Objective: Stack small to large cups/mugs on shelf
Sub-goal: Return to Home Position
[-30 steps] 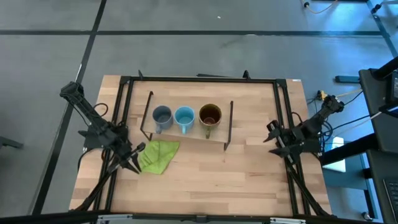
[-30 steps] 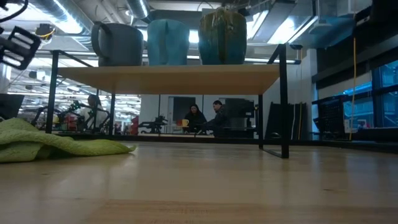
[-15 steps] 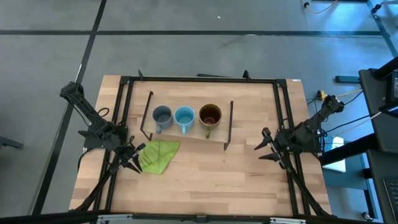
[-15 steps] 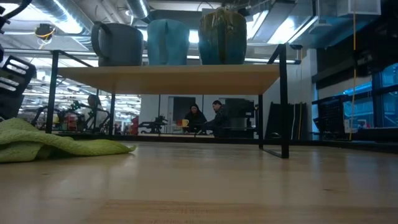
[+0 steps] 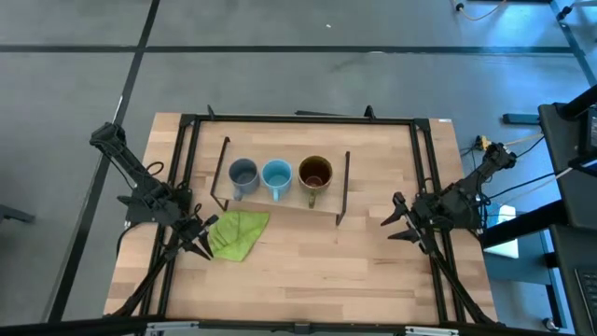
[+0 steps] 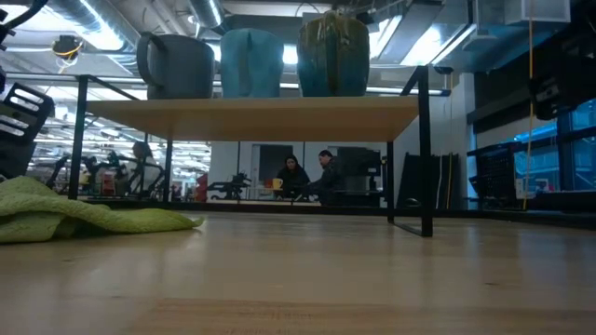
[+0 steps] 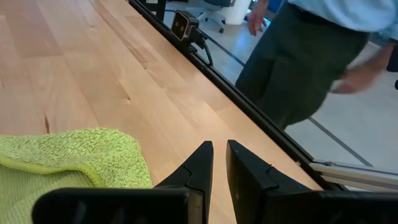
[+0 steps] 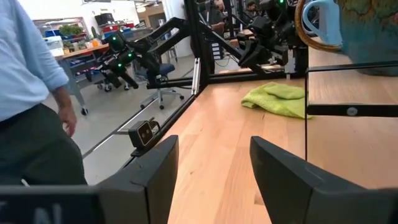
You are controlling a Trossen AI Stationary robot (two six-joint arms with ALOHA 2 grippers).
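Light-wood surface point(image 5: 308, 271) carries the low wooden shelf with black rod legs point(image 6: 251, 116). On its board, in a row: large olive-brown mug point(image 5: 315, 174), small light-blue mug point(image 5: 276, 174), small grey-blue mug point(image 5: 242, 174). Right claw point(image 5: 390, 224), right side: half open, empty. Left claw point(image 5: 201, 245), beside lime-green cloth point(image 5: 238, 231): nearly closed, empty.

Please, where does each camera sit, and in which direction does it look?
High: above the table, straight down; left gripper by the cloth, right gripper at the right edge.
Low: tabletop height, level under the shelf; a bit of left arm.
Left wrist: past shut fingers toward a person.
Right wrist: past open fingers toward the left arm.
Both wrists share cloth and person.
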